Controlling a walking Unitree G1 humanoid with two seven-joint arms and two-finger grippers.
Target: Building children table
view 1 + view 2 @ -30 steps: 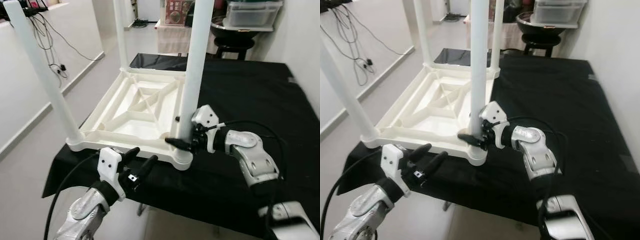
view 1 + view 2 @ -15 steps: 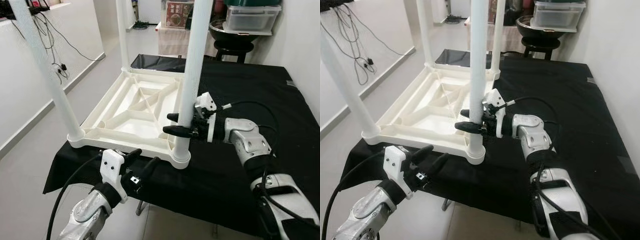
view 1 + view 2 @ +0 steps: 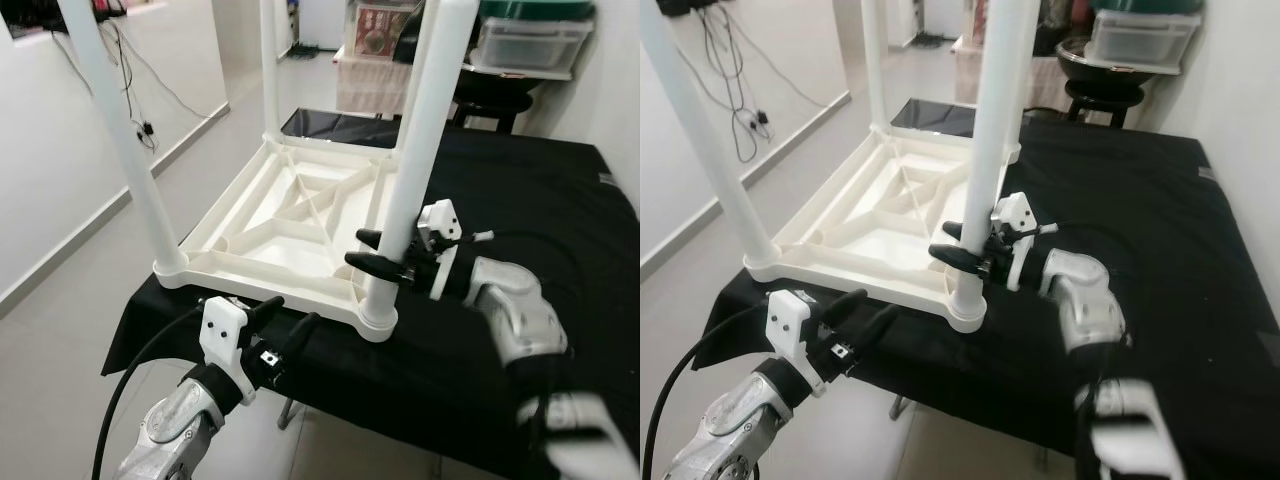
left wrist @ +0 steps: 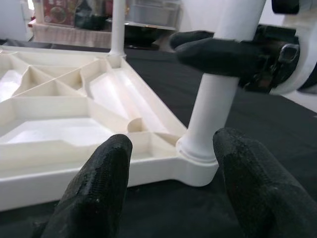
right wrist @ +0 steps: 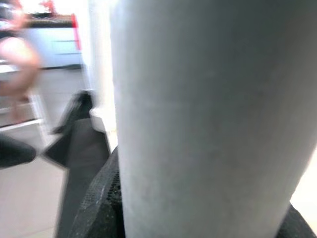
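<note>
table: we see the white plastic children's table (image 3: 290,215) upside down, centre of frame, on the black cloth-covered tabletop (image 3: 520,200), legs up
right gripper: right gripper (image 3: 385,255), fingers clamped round the white round table leg (image 3: 420,140) low on its near right corner
left gripper: left gripper (image 3: 285,335), lower left, fingers spread apart, holding nothing, just before the table's near edge
floor: pale tiled floor (image 3: 60,330), left side

White table (image 3: 290,215) and legs (image 3: 420,150), black cloth (image 3: 520,200), black-fingered claws (image 3: 382,252).
</note>
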